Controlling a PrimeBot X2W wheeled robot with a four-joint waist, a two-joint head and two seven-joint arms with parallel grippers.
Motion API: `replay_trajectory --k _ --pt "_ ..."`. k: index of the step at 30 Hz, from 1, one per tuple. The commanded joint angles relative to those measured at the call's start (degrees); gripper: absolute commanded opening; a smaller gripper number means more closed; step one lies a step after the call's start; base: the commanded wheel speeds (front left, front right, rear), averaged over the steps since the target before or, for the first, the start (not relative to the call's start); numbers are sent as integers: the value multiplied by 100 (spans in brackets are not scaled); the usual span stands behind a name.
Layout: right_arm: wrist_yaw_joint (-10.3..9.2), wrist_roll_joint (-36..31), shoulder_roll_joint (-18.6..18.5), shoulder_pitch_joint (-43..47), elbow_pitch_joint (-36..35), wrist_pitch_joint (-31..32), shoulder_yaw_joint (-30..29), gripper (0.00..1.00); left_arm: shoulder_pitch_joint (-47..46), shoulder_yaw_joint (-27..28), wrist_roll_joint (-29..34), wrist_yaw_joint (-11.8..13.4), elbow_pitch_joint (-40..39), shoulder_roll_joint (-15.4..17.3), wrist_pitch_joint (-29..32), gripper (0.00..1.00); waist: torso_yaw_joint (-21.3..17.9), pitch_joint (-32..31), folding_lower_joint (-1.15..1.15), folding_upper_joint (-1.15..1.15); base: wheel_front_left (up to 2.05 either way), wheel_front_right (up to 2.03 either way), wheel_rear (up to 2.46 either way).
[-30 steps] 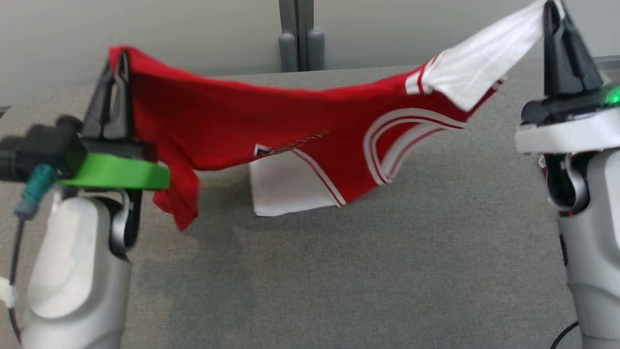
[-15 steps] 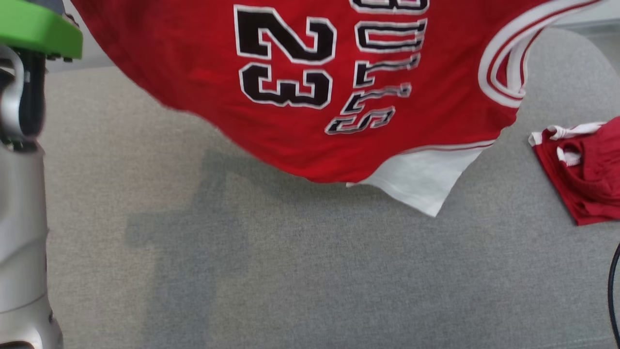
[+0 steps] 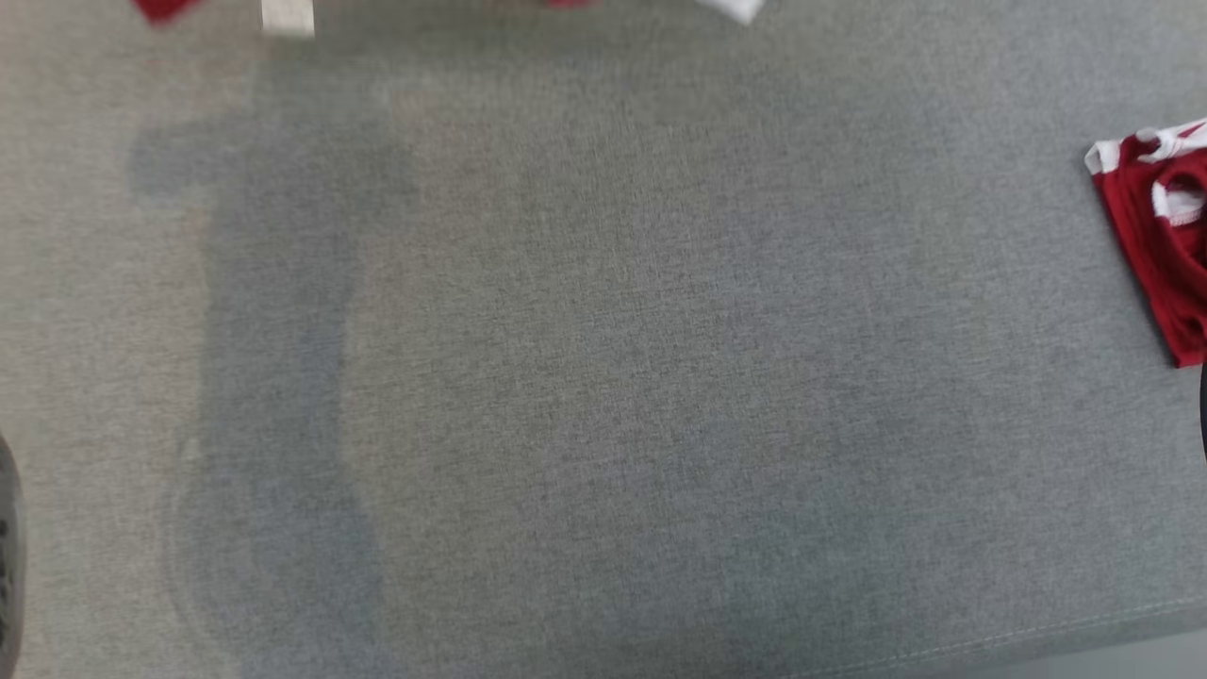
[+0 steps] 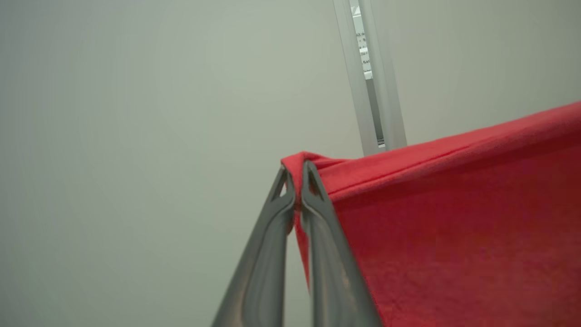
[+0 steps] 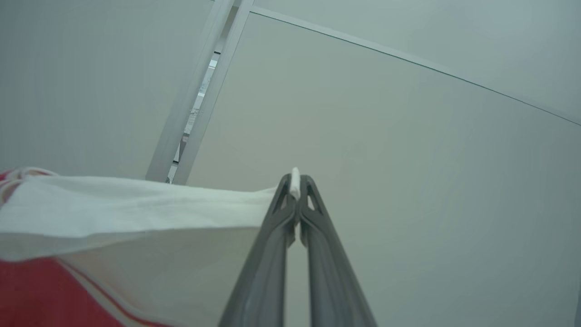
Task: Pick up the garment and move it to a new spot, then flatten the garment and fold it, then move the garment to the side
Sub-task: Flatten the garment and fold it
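The garment is a red jersey with white sleeves, held up in the air by both arms. In the left wrist view my left gripper (image 4: 296, 175) is shut on a red corner of the garment (image 4: 454, 218), which stretches off to the right. The right wrist view shows my right gripper (image 5: 295, 181) shut on the tip of the garment's white sleeve (image 5: 136, 213), with red fabric below at the left. In the head view only small red and white scraps of the garment (image 3: 288, 14) hang at the top edge.
A grey fabric table (image 3: 603, 377) spreads below, with its front edge at the lower right. A second folded red garment with white trim (image 3: 1155, 236) lies at the table's right edge. Behind both grippers stands a pale wall with a metal post (image 4: 372, 91).
The head camera has tilted down, so the arms and the jersey have slid out of the top of the view. Both grippers stay shut on the garment.
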Motion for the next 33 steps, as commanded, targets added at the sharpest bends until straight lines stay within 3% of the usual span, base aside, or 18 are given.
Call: replay_trajectory --k 1,6,10,15,18,26,33 --pt "-12 -55 36 -107 102 -58 -111 0 -139 19 35 47 171 12 -123 0 -160 531 0 0 0 0 0" --pt "-12 128 93 -52 219 -110 -280 0 -235 109 -111 13 625 -4 -491 0 -146 644 0 0 0 0 0" --pt "-13 375 79 654 43 -114 -309 0 439 146 -257 -38 918 -65 -725 0 -103 584 0 0 0 0 0" --pt "-15 924 126 2163 -296 -117 -168 0 1859 367 -651 -187 1113 -339 -871 0 -80 327 0 0 0 0 0" --pt "-16 1304 188 3140 -428 -118 -123 0 2883 611 -823 -259 831 -501 -872 0 -124 147 0 0 0 0 0" --pt "-18 1886 405 5610 -656 -118 -114 0 5410 1169 -762 -253 410 -1142 -872 0 -138 -500 0 0 0 0 0" --pt "-18 2037 750 7054 -634 -120 -215 0 6583 1540 -778 -288 363 -1428 -862 0 -157 -1115 0 0 0 0 0"
